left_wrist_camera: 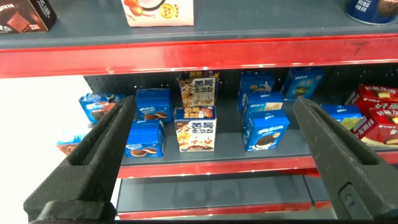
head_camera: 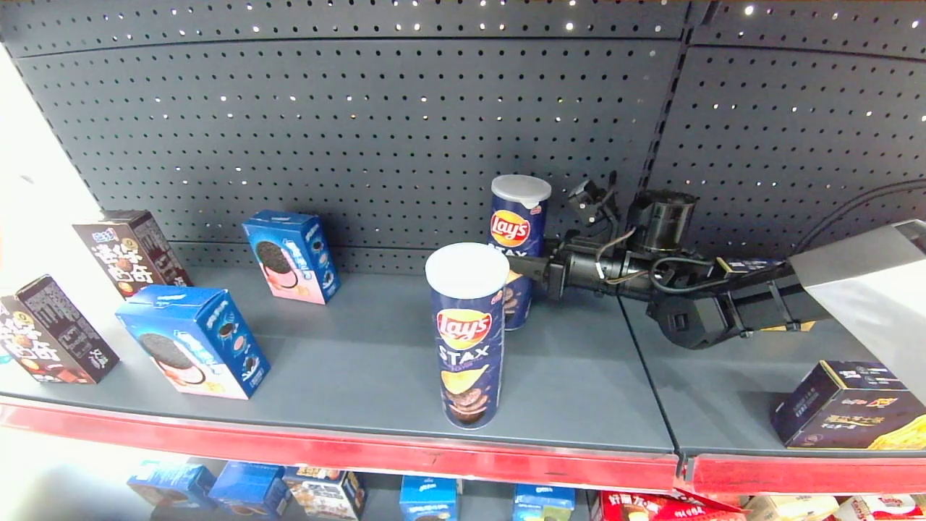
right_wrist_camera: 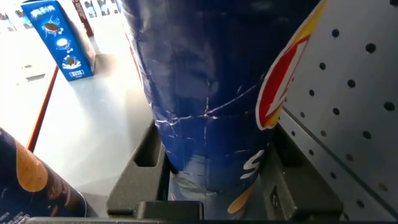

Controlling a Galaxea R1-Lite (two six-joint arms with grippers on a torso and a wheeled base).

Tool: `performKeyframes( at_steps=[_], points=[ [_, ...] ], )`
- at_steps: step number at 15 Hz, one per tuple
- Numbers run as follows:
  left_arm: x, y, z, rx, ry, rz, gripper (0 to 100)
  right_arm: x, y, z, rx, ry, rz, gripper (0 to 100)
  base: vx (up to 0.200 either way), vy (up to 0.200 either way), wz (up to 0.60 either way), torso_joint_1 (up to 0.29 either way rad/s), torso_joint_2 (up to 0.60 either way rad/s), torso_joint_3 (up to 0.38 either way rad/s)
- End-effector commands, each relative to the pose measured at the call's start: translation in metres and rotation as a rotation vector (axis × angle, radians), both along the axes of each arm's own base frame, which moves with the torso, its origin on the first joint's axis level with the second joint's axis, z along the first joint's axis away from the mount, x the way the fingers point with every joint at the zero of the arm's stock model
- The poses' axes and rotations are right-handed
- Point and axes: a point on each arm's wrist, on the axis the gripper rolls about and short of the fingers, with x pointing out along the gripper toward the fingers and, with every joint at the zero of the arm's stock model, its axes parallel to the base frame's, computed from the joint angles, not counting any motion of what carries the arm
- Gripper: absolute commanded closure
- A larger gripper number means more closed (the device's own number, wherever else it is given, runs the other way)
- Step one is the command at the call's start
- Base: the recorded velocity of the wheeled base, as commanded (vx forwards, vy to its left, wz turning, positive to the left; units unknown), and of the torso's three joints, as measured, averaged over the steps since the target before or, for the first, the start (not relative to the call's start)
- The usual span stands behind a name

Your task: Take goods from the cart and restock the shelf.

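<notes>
The left gripper (left_wrist_camera: 211, 102) hangs low in front of the shelving, its fingers spread wide with nothing between them, facing a lower shelf (left_wrist_camera: 205, 165) stocked with small cookie boxes. Up on the grey shelf (head_camera: 362, 362), two brown boxes (head_camera: 134, 250) stand at the far left, one behind the other. Just right of them are two blue boxes (head_camera: 195, 340), again one near the red front edge and one nearer the pegboard (head_camera: 362, 145). Towards the middle, a front can (head_camera: 466, 333) stands upright, white lid on, close to the edge. Behind it and slightly right, the back can (head_camera: 517, 239) stands upright by the pegboard (its base is hidden). The right gripper (head_camera: 524, 278) comes in from the right and is opening around that can's lower part. Farther right, near the front edge, lies a dark box (head_camera: 846, 405).
</notes>
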Motion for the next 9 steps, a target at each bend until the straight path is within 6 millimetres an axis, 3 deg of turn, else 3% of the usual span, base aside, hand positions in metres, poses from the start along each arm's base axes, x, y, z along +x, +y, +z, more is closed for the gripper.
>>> performKeyframes(
  at_steps=[1,2,9],
  points=[
    [0.0001,0.0,0.0,0.0,0.002,0.0,0,-0.0015,0.0005,-0.0016,-0.003,0.005,0.001,100,0.0,0.0,0.0,0.0,0.0,0.0],
    [0.0001,0.0,0.0,0.0,0.002,0.0,0,-0.0015,0.0005,-0.0016,-0.004,0.004,0.001,0,0.0,0.0,0.0,0.0,0.0,0.0],
    [0.0001,0.0,0.0,0.0,0.002,0.0,0,-0.0025,-0.0001,0.0002,-0.005,-0.003,-0.007,0,0.0,0.0,0.0,0.0,0.0,0.0]
  ],
)
